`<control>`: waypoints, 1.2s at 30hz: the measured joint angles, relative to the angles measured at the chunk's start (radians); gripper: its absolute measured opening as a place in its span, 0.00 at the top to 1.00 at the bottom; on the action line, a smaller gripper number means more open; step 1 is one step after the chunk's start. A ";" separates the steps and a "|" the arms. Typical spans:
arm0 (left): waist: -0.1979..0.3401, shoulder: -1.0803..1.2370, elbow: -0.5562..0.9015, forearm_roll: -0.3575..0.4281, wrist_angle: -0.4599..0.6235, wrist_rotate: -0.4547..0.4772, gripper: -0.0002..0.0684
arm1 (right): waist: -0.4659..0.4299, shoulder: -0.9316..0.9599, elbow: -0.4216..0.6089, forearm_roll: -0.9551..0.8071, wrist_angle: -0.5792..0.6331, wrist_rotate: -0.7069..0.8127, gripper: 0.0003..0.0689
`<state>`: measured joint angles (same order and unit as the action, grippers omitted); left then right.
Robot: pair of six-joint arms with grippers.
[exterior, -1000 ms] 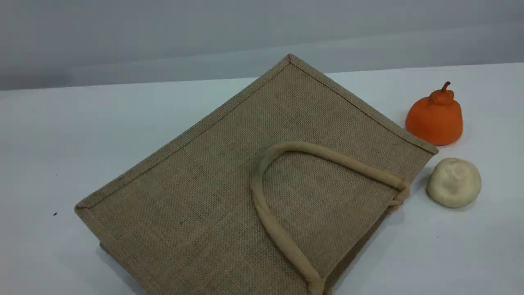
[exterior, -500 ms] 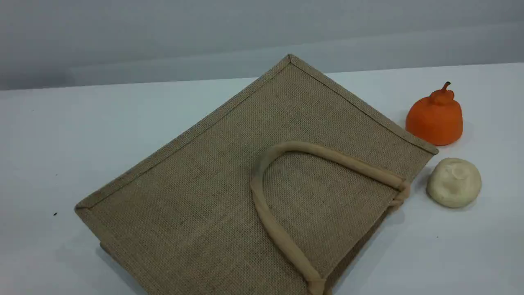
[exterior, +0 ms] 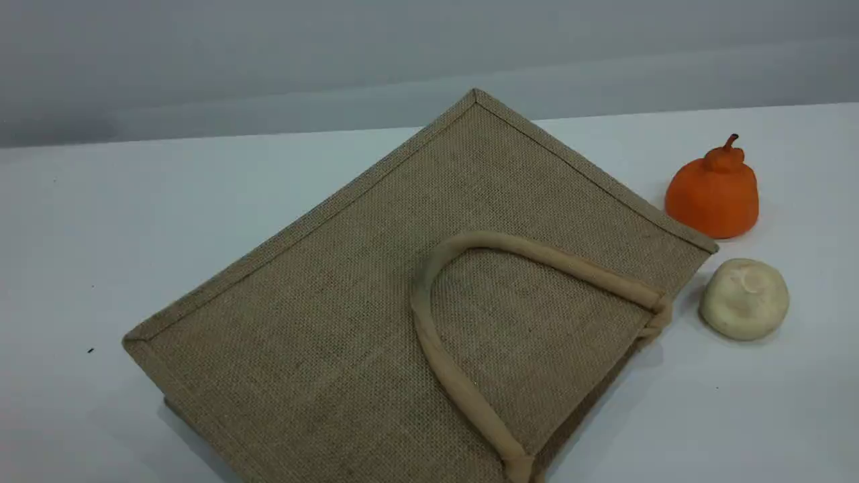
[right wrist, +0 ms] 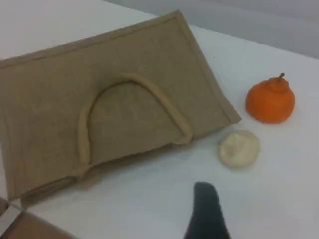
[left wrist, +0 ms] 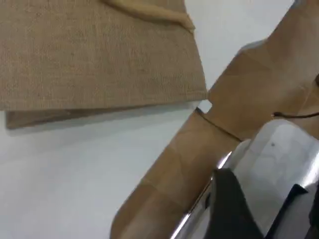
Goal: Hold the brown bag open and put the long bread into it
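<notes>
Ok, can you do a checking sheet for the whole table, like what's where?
Surface: white table, no spills seen.
Job's things: brown bag lying flat, handle on top; long bread, nothing seen.
Clutter: orange fruit and cream bun beside the bag, not touching it.
Grippers: left gripper open; right gripper shows one fingertip, state unclear.
Cables: thin dark wire.
Surroundings: grey wall; brown taped board.
</notes>
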<state>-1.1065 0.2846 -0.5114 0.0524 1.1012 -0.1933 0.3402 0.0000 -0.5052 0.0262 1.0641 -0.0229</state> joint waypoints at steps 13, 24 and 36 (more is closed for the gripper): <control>0.000 -0.029 0.005 -0.004 -0.018 0.002 0.47 | 0.000 0.000 0.000 0.000 0.000 0.000 0.37; 0.000 -0.029 0.004 -0.004 -0.017 0.002 0.47 | -0.250 0.000 0.000 0.004 0.000 0.000 0.37; 0.290 -0.029 0.004 -0.004 -0.017 0.002 0.47 | -0.284 0.000 0.000 0.004 0.000 -0.001 0.37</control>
<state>-0.8167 0.2554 -0.5074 0.0485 1.0837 -0.1917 0.0559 0.0000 -0.5052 0.0302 1.0641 -0.0237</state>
